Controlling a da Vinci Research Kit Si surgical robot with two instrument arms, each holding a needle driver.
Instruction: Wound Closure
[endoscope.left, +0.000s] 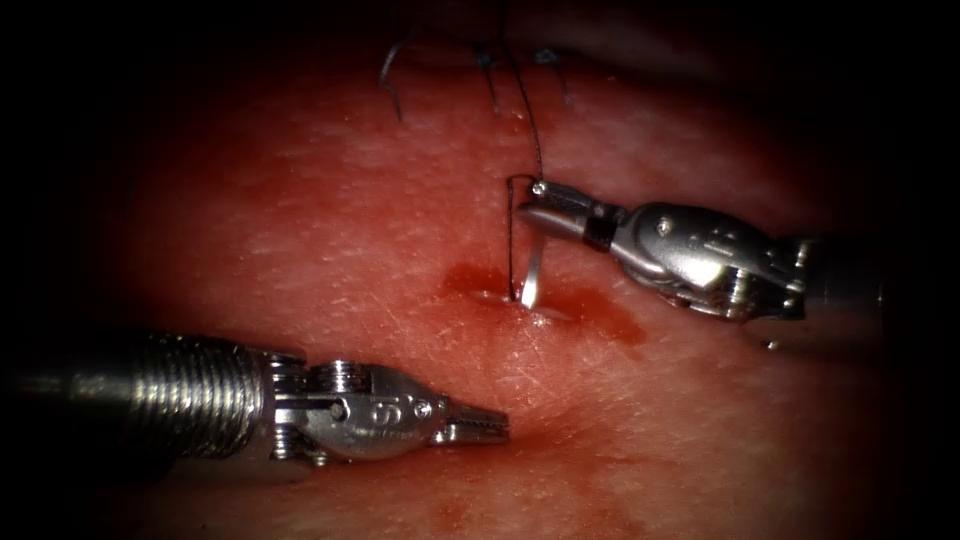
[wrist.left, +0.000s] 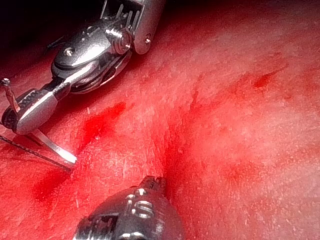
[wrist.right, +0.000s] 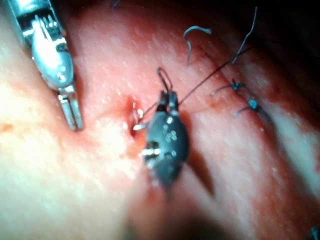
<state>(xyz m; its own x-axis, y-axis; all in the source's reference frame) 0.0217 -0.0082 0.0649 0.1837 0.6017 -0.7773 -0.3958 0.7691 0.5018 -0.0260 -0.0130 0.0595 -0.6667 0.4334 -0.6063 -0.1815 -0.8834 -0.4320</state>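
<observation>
On the tissue (endoscope.left: 300, 230), your left tool (endoscope.left: 480, 428) rests shut and empty. Your right tool (endoscope.left: 530, 205) grips the needle (endoscope.left: 532, 270) near its tail, tip in the tissue; twisting could tear it or snag the thread (endoscope.left: 525, 110).

Red fluid (endoscope.left: 610, 322) (in smeared patches)

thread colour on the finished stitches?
Dark blue: the stitches show it best in the right wrist view, beside the thread running to the right tool.

Needle (endoscope.left: 531, 278) in tissue (endoscope.left: 300, 230), under right tool (endoscope.left: 545, 212).
</observation>
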